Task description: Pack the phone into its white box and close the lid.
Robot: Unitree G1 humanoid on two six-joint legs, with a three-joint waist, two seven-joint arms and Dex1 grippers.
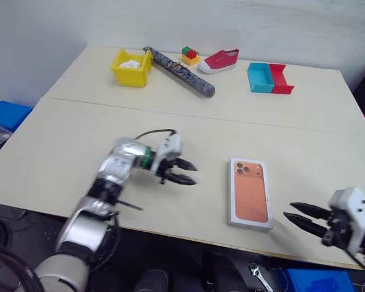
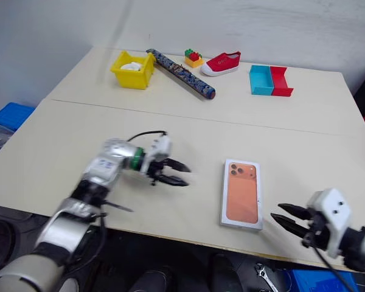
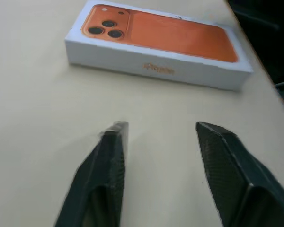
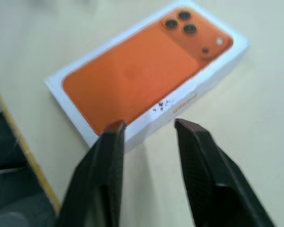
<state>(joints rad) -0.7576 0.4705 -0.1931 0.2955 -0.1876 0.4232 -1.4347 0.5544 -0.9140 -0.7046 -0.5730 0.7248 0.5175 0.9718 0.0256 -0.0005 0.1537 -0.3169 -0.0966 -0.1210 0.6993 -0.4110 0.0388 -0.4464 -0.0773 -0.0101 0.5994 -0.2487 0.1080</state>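
Both tools are hovering over the desk [image 1: 61, 140] with their black fingers standing apart and nothing between them. On the left, the left tool [image 1: 184, 171] is pointing across the desk toward the closed box, well apart from it, with bare desk between its fingertips [image 3: 114, 130] and the box's long side. On the right, the right tool [image 1: 299, 216] is sitting near the desk's front edge, its fingers [image 4: 114, 130] aiming at the box from the other side and stopping just short of its wall.

Between the two tools, the white box [image 3: 132, 64] is lying flat near the front edge of the desk, with the lid [image 1: 250, 191] sitting fully down on it and the printed orange phone picture facing up, camera cluster toward the far end. With the lid closed, whatever is inside is hidden.

Along the far side of the desk are lying a yellow bin [image 1: 132, 68] holding something white, a long dark patterned tube [image 1: 179, 72], a small stack of toy bricks [image 1: 190, 56], a red shoe [image 1: 219, 61], and a blue tray [image 1: 260, 78] touching a red tray [image 1: 280, 79].
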